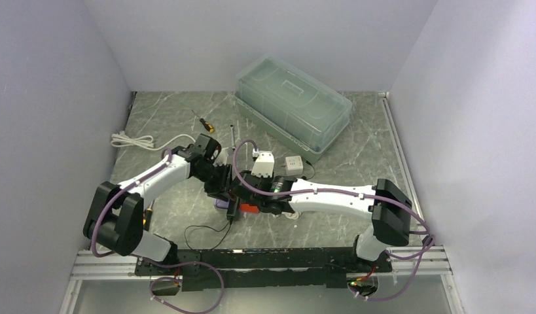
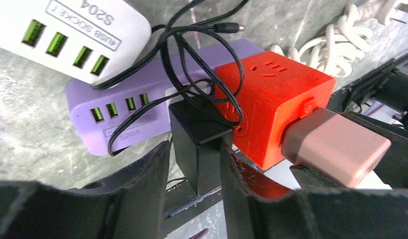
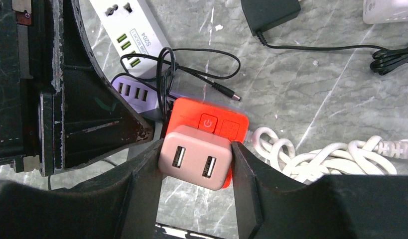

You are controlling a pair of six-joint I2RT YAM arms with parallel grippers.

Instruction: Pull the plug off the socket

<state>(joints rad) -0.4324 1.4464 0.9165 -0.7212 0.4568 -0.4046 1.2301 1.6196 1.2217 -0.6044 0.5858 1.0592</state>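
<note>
A red cube socket (image 2: 271, 104) lies on the table against a purple power strip (image 2: 122, 109). A black adapter (image 2: 199, 139) with a thin black cord sits against the cube's left side. My left gripper (image 2: 196, 164) is opening around this black adapter. A pink two-port USB charger (image 3: 194, 157) is plugged into the cube's (image 3: 211, 119) near face. My right gripper (image 3: 197, 149) is shut on the pink charger, one finger on each side. In the top view both grippers, left (image 1: 226, 195) and right (image 1: 257, 204), meet at the cube (image 1: 250, 209).
A white USB power strip (image 3: 129, 30) lies behind the purple one. A coiled white cable (image 3: 311, 159) lies right of the cube. A clear lidded box (image 1: 292, 104), a screwdriver (image 1: 204, 122), another white cable (image 1: 134, 140) and a white and a black adapter lie farther back.
</note>
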